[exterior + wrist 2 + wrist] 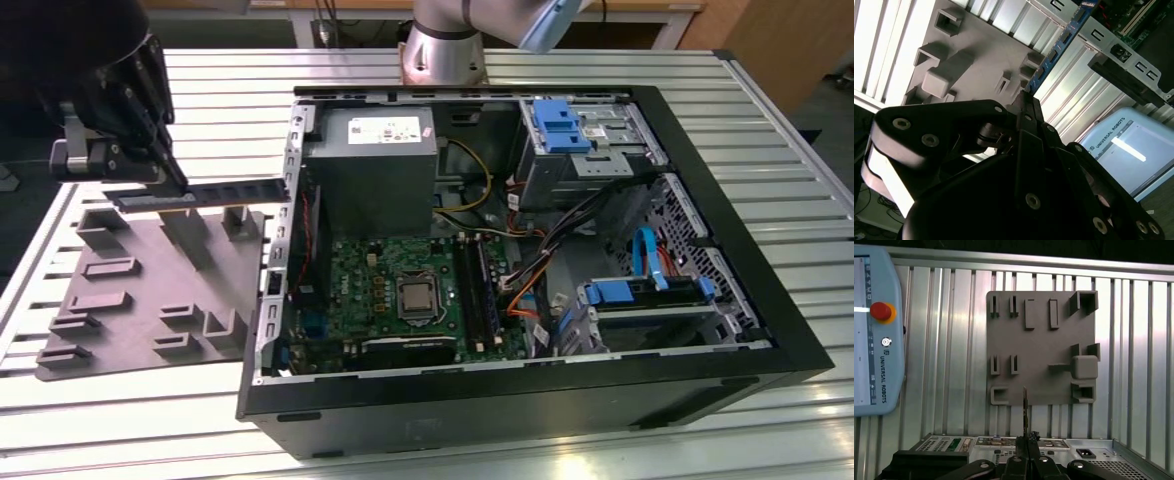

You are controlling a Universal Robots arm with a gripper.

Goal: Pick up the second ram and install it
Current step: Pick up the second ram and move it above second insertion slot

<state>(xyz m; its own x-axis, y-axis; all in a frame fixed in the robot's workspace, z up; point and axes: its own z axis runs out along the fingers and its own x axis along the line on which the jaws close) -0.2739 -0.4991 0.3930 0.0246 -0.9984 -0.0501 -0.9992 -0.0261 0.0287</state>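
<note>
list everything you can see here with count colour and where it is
ram: 1, dark, held level above the tray, at the exterior view's left
tray: 1, grey, on the table beside the case
case: 1, black, open, mid table
motherboard: 1, green, inside the case
power supply: 1, grey, inside the case next to the motherboard
drive brackets: 2, blue, inside the case toward the exterior view's right
pendant: 1, pale blue with a red button, near the tray
table: 1, silver slats, under everything
arm: 1, silver base, behind the case
gripper: 1, black, shut on the ram
</note>
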